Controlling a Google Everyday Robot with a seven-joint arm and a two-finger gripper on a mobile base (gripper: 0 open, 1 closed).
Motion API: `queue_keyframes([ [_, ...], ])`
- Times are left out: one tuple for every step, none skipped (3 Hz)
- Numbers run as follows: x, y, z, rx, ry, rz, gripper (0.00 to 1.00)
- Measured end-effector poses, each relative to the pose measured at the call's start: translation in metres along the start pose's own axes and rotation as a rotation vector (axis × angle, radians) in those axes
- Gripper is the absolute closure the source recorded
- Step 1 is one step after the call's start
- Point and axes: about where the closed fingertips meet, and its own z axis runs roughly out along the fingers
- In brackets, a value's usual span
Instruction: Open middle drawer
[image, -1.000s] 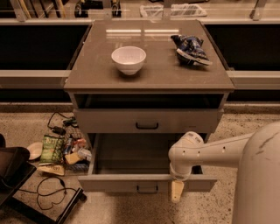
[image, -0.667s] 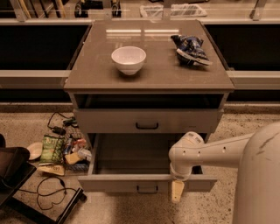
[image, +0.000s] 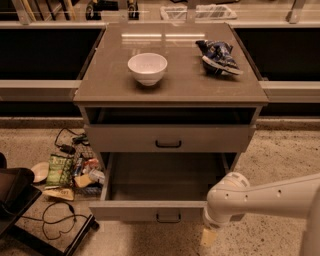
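Observation:
The middle drawer (image: 150, 211) is pulled far out of the cabinet, and its grey inside is empty. Its small black handle (image: 168, 218) sits at the centre of the front panel. The top drawer (image: 125, 139) above it is closed or nearly closed, with its own black handle (image: 168, 144). The lowest drawer is hidden under the open one. My gripper (image: 209, 236) hangs below the white wrist (image: 225, 202), at the right end of the open drawer's front, to the right of its handle and a little lower.
A white bowl (image: 147, 67) and a blue snack bag (image: 218, 56) lie on the cabinet top (image: 175, 85). Snack packets (image: 60, 170), cables (image: 55, 220) and a black object (image: 12, 195) lie on the floor to the left. Speckled floor lies to the right.

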Motion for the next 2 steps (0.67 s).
queue_keyframes([
  [0.0086,0.0171,0.0004,-0.024,-0.004,0.039,0.50],
  [0.0085,0.0171,-0.0009,-0.024,-0.004,0.039,0.73],
])
